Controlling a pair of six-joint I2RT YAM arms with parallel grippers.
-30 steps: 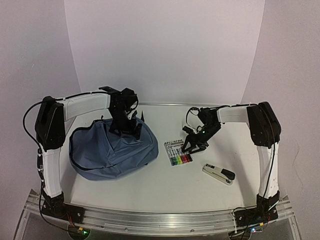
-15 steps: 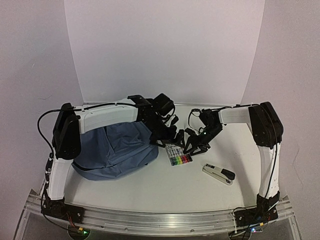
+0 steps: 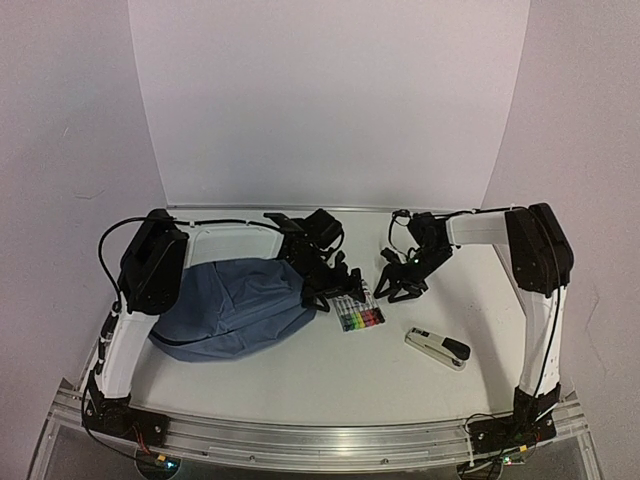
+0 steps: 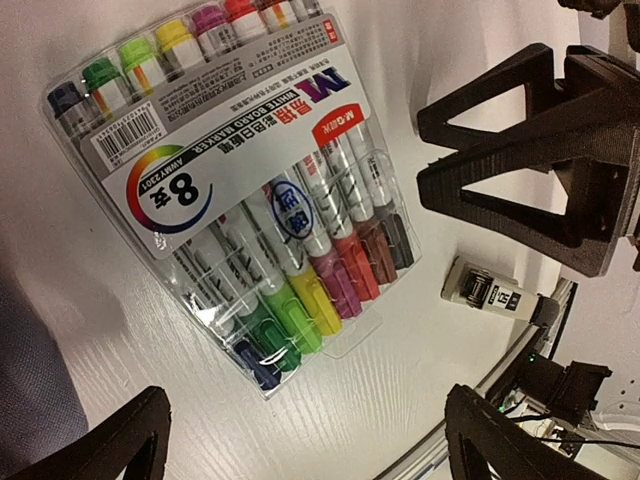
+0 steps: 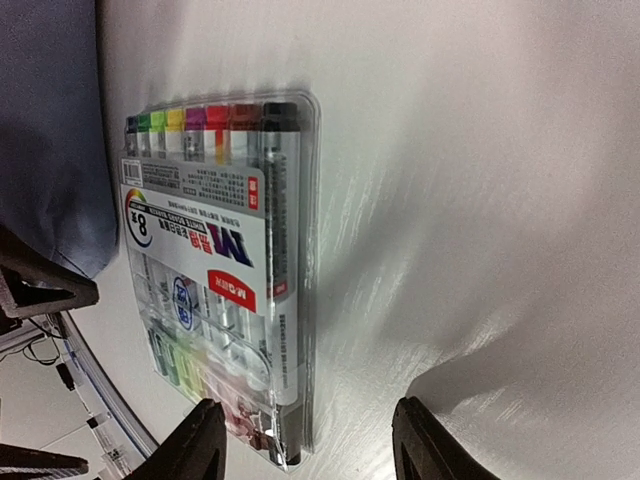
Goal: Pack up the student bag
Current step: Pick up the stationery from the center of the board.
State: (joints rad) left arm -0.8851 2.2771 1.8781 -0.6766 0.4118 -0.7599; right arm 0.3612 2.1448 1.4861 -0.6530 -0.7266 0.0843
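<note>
Student bag [image 3: 235, 310] noted slumped on the left of the table [image 3: 300, 390], left gripper [image 4: 310, 440] seen spread wide over the marker pack [image 4: 250, 200], nothing gripped, right gripper [image 5: 310, 440] found partly open beside the pack, empty, stapler [image 3: 437, 347] recorded apart.

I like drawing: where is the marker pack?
In the top view the marker pack lies flat mid-table, just right of the student bag, with the stapler further right.
</note>
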